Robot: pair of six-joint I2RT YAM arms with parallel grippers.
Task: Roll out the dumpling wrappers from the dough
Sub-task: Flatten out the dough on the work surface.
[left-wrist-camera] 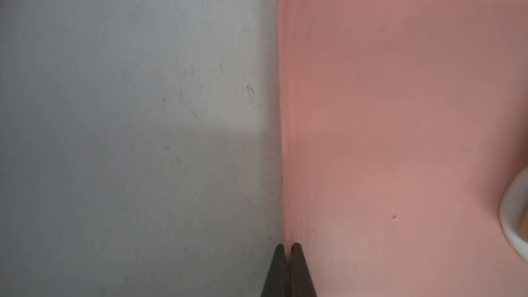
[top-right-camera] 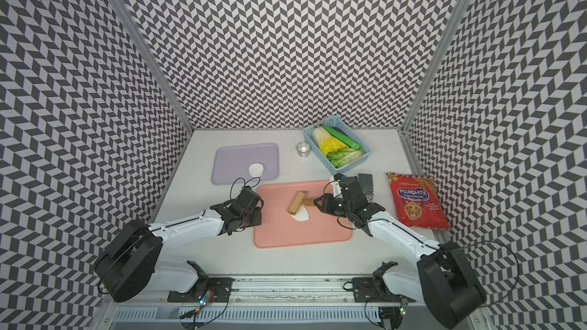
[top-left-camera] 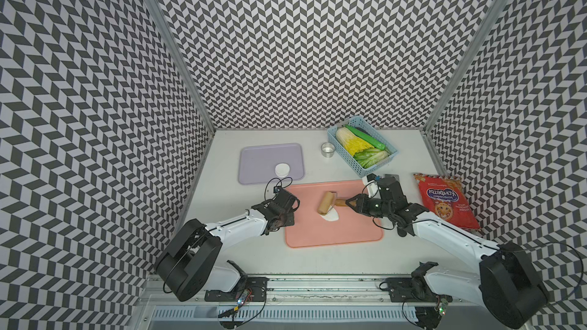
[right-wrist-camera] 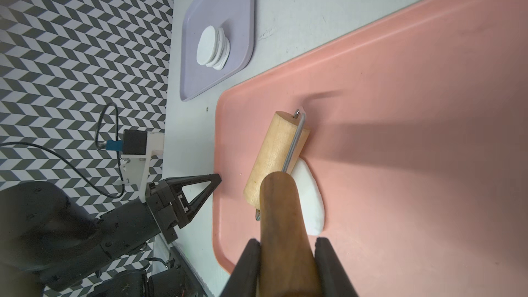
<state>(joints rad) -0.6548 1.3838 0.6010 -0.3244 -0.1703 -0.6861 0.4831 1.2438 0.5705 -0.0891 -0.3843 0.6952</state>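
Chevron walls [top-left-camera: 286,42], pink mat [right-wrist-camera: 400,95]: the dough [right-wrist-camera: 311,195] sits mid-mat, half under the roller [right-wrist-camera: 271,155], soft and probably sticky, so my right gripper [right-wrist-camera: 288,242] clamps the roller's handle [right-wrist-camera: 283,218] instead, left gripper [left-wrist-camera: 288,248] pinched shut at the mat's rim.

Wooden roller [right-wrist-camera: 274,155], smooth dough [right-wrist-camera: 310,195], matt pink tray [right-wrist-camera: 414,110]

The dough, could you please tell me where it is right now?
In a top view the dough lies on the pink tray, near its middle, partly under the wooden roller held by the right gripper.
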